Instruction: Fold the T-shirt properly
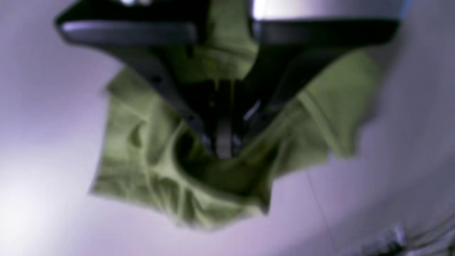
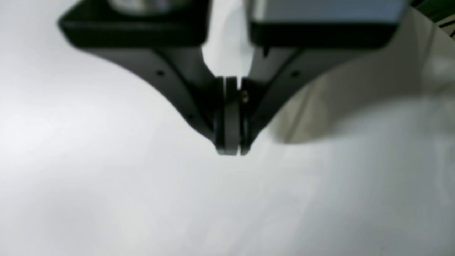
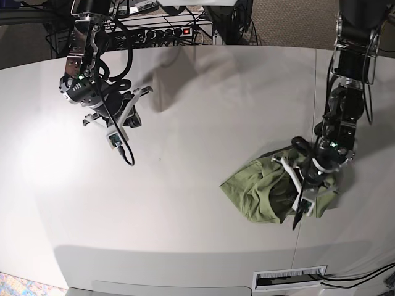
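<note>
While the olive-green short-sleeved T-shirt of thin soft cloth (image 3: 271,188) lies in a crumpled heap on the plain white counter (image 3: 185,185), no fold has been made yet, I think. The shirt sits on the side of the counter near the left arm, and it is bunched up with many wrinkles, so its sleeves and bottom edge are hard to pick out. The left hand (image 1: 224,151) is right above the heap. In the left wrist view its two black fingers (image 1: 193,122) are closed tight together, with green cloth bunched behind the tips, but it looks like it is above the shirt and holding nothing, though the picture is blurry. The right hand (image 2: 231,149) is well apart from the shirt, over bare counter on the other side. Its fingers (image 2: 192,103) are pressed together too, and nothing is between them. The shirt looks very light and floppy. It will not keep its shape when lifted; it will droop and hang down, and it may slide on the smooth counter. I think the best spots to hold are the edges with seams, like the shoulders, the collar or the bottom hem, one for each hand, so the shirt can be pulled out flat before folding.
</note>
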Robot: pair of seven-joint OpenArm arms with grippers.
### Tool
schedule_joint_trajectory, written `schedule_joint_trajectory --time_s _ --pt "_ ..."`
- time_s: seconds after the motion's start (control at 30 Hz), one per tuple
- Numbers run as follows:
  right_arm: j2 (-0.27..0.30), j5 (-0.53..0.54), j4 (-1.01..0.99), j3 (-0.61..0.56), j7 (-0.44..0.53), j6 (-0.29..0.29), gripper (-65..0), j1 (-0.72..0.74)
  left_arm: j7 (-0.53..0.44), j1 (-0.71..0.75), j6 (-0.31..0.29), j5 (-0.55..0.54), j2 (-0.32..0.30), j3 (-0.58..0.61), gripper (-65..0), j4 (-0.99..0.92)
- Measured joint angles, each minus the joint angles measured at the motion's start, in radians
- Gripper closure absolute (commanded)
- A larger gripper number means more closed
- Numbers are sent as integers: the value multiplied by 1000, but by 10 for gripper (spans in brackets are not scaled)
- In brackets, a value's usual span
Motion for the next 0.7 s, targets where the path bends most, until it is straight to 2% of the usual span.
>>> schedule_joint_trajectory --time_s 0.1,0.27,0.43,0.5,0.63,0.7 --pt "0 5 0 0 -6 0 0 -2 95 13 -2 -16 -7 0 0 103" --pt "0 76 0 0 -37 0 0 -30 110 125 16 -38 -9 1 0 183" --pt "0 79 0 0 -47 0 0 -50 121 238 23 -36 -10 3 0 282" --pt "0 116 0 0 -58 0 0 -56 118 274 24 -39 -12 2 0 345" --pt "0 173 0 0 -92 0 0 -105 120 399 26 -27 -12 3 0 445" --pt "0 172 18 0 -93 0 0 -129 117 456 52 8 -12 3 0 496"
